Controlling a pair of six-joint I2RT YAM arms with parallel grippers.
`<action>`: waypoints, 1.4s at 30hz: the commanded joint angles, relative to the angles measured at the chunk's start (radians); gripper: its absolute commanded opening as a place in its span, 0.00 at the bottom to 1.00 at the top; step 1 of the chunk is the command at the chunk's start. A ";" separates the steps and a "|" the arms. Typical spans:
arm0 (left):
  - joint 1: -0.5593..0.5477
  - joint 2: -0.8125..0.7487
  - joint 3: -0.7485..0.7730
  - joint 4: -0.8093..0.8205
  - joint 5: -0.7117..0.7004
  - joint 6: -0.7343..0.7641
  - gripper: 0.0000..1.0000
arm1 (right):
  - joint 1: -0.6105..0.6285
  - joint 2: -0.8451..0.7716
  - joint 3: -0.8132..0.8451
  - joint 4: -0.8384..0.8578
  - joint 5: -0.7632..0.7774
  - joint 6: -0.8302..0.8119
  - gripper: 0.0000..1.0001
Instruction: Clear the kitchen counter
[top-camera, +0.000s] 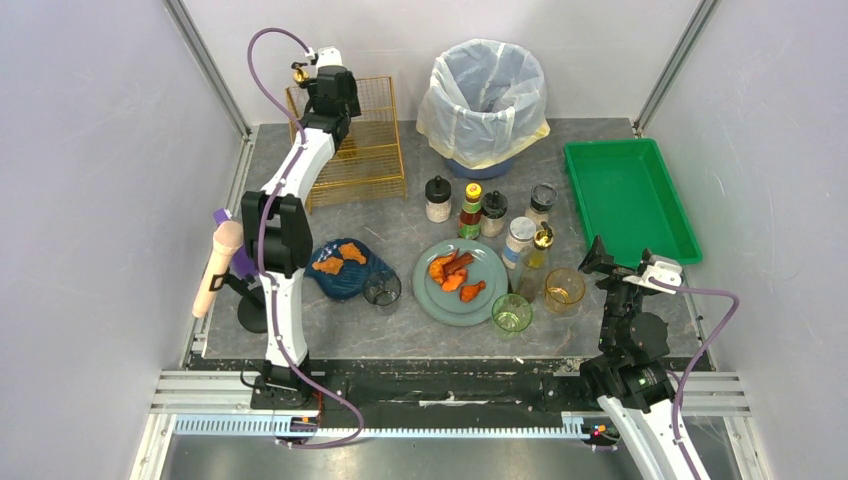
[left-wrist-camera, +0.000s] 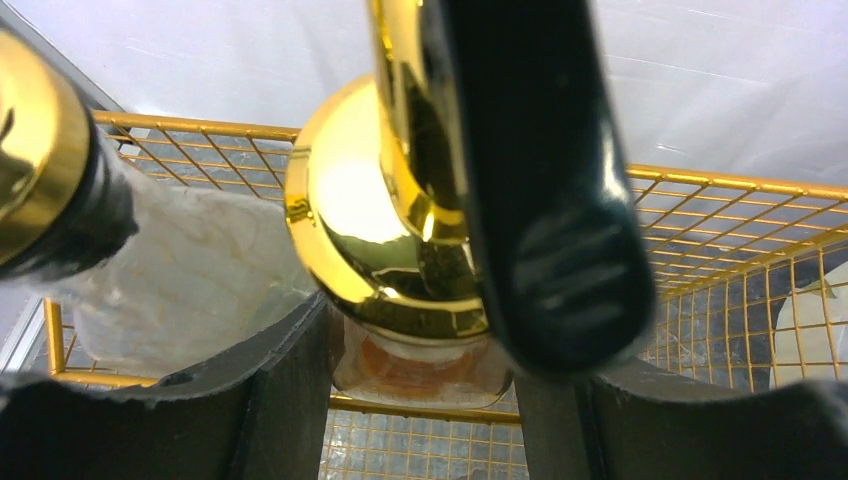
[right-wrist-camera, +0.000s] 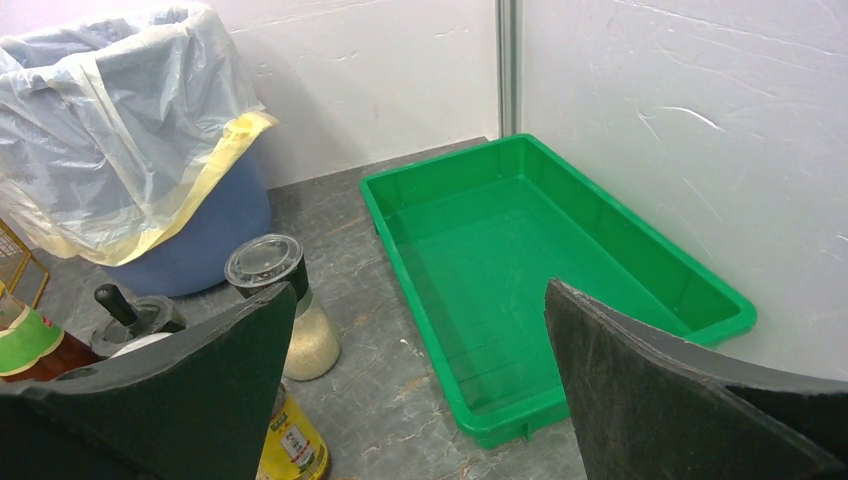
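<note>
The left claw was clamped on a gold-topped bottle; its dark fingers pressed the clear neck from both sides, and a black lever crossed the shiny cap in the wrist view. This claw hung above the rear part of the gold wire basket; a second bottle, with a gold and black top, showed just beside the first one, but where it rested I could not tell.

The right claw stood wide apart and held nothing; between its pads appeared the green tray, which lay at the right side near the wall. This claw hovered over the near-right part of the desk, close to an amber glass.

The desk, a large dark grey slab with pale veins, lay under everything between the white walls; in its middle it carried a grey plate with orange food pieces, a blue dish, a clear glass, a green glass and a group of spice jars; at the back stood a blue bin lined with a plastic bag.
</note>
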 joint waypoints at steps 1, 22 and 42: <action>0.003 -0.019 0.025 0.039 0.003 -0.039 0.53 | -0.003 -0.167 0.007 0.018 -0.013 -0.001 0.98; -0.029 -0.290 -0.167 -0.060 0.144 -0.154 0.87 | -0.001 -0.168 0.029 -0.009 -0.016 0.022 0.98; -0.330 -0.939 -0.877 0.072 0.347 -0.196 0.87 | 0.001 -0.168 0.054 -0.037 -0.021 0.051 0.98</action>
